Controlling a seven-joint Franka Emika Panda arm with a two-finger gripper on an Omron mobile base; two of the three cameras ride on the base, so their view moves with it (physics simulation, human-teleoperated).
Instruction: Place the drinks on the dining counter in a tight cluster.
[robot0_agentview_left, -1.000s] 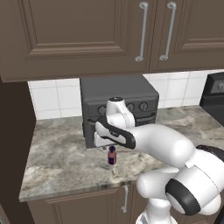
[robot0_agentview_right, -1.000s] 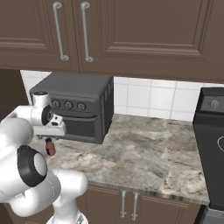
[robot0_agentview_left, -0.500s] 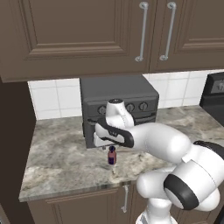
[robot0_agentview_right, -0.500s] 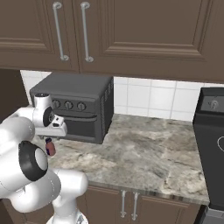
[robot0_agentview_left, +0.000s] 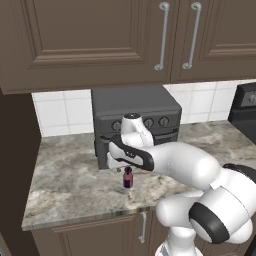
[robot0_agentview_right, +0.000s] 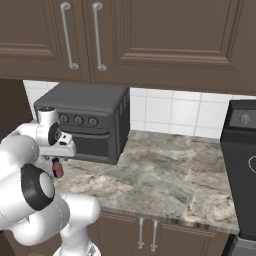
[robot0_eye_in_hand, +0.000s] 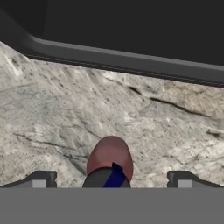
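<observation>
The bottle (robot0_agentview_left: 128, 178), small, squat and reddish-brown with a dark cap, stands upright on the stone desk (robot0_agentview_left: 70, 180) just in front of the toaster oven (robot0_agentview_left: 135, 117); this is not the dining counter, so we judge the step in hand is to pick it up.

To do that well, we would lower straight down, keep the bottle centred between the two fingertips, and close on its body below the cap so it does not tip. We would then lift it clear before swinging away from the oven door.

Nearest to us in the hand view, the end effector (robot0_eye_in_hand: 111, 179) has its jaws spread wide, one tip on each side of the bottle (robot0_eye_in_hand: 110, 162), with clear gaps. It holds nothing and does not appear to touch the bottle. Beyond the bottle lies bare marbled desk, then the oven's dark lower edge (robot0_eye_in_hand: 131, 61).
</observation>
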